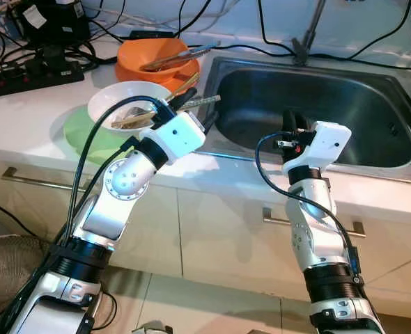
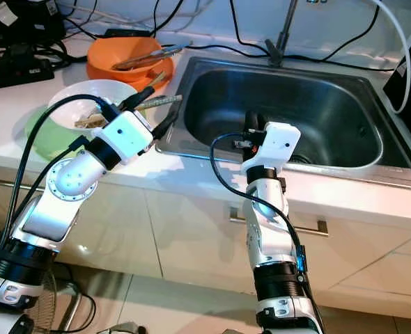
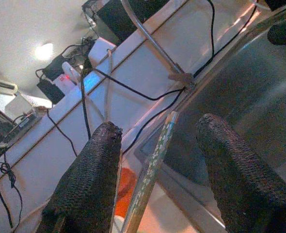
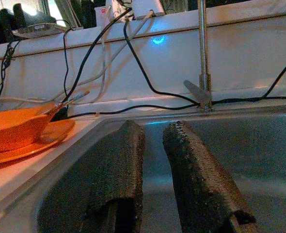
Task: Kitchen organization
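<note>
A white bowl (image 1: pixel 115 94) holding several utensils (image 1: pixel 132 120) stands on a green plate (image 1: pixel 83 136) on the counter, left of the steel sink (image 1: pixel 345 97). My left gripper (image 1: pixel 197 108) hovers at the bowl's right rim, by the sink's corner, open. A thin patterned stick (image 3: pixel 152 170) runs between its fingers (image 3: pixel 92 170), close to one and clamped by neither. That stick (image 1: pixel 205 101) juts out toward the sink. My right gripper (image 1: pixel 291 120) hovers over the sink's near rim, and its fingers (image 4: pixel 123 170) stand almost together with nothing between them.
Behind the white bowl, an orange bowl (image 1: pixel 139 66) with metal tongs (image 1: pixel 181 56) sits on an orange plate. A power strip (image 1: pixel 24 75) and tangled cables lie at the back left. The faucet (image 1: pixel 308 35) rises behind the sink. Cabinet drawers with handles (image 1: pixel 24 177) are below.
</note>
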Robot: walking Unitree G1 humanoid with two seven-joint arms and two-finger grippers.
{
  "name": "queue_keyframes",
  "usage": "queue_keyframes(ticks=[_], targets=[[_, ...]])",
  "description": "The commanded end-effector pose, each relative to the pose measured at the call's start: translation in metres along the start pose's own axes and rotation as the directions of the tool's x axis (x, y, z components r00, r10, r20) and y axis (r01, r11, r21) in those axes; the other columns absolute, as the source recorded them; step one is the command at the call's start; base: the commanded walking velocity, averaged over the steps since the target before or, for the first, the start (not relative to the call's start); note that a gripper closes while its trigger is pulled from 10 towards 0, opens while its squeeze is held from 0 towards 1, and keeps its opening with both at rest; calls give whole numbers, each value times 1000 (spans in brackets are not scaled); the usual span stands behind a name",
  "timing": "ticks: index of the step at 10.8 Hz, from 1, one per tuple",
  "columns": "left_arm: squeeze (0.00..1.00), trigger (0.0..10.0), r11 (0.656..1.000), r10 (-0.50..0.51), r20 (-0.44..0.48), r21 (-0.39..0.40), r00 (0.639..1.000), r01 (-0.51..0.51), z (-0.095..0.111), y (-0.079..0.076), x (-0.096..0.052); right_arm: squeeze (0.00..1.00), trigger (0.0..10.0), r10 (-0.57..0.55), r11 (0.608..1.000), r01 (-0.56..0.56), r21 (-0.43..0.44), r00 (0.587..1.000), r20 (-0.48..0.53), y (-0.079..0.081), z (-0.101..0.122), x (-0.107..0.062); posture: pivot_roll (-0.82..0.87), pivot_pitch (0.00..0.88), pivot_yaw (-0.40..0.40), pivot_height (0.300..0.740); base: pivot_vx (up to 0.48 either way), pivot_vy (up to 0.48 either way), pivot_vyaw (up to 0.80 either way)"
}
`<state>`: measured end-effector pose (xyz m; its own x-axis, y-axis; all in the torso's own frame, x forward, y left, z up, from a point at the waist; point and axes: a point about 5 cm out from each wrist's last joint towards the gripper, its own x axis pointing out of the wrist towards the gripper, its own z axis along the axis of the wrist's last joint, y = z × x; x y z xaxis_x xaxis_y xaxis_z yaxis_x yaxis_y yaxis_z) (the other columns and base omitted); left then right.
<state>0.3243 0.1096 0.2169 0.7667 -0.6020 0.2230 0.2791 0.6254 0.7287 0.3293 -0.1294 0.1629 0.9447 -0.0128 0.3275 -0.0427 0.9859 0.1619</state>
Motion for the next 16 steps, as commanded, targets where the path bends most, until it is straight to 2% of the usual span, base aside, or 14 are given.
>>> queue_keyframes(ticks=[1, 4, 9, 11, 13, 16], targets=[[0, 10000, 1000, -5, 9, 27, 1000, 4, 4, 2, 3, 0, 10000, -8, 1000, 8, 1, 1000, 0, -1, 0, 1, 70, 61, -9, 740, 0, 0, 0], [0, 10000, 996, 1, 10, 90, 1000, -2, 7, 5, 8, 0, 10000, -4, 1000, 4, 5, 1000, -2, 1, -1, 1, 69, 61, -7, 740, 0, 0, 0], [0, 10000, 986, -46, 26, 159, 999, 42, 10, -3, 23, 0, 10000, -1, 1000, 1, 1, 1000, -3, 1, -1, 1, 66, 53, -3, 740, 0, 0, 0], [0, 10000, 976, -64, 21, 212, 998, 58, 9, -3, 32, 0, 10000, -3, 1000, 3, 1, 1000, -1, 1, -1, 1, 59, 53, 0, 740, 0, 0, 0], [0, 10000, 945, -76, -36, 316, 996, 83, 5, -2, 42, 0, 10000, -8, 1000, 8, -1, 1000, 0, 0, -1, 0, 54, 51, 5, 740, 0, 0, 0], [0, 10000, 927, -55, -73, 367, 996, 78, 3, 0, 51, 0, 10000, -8, 1000, 8, 0, 1000, 0, 0, -1, -1, 52, 44, 7, 740, 0, 0, 0]])
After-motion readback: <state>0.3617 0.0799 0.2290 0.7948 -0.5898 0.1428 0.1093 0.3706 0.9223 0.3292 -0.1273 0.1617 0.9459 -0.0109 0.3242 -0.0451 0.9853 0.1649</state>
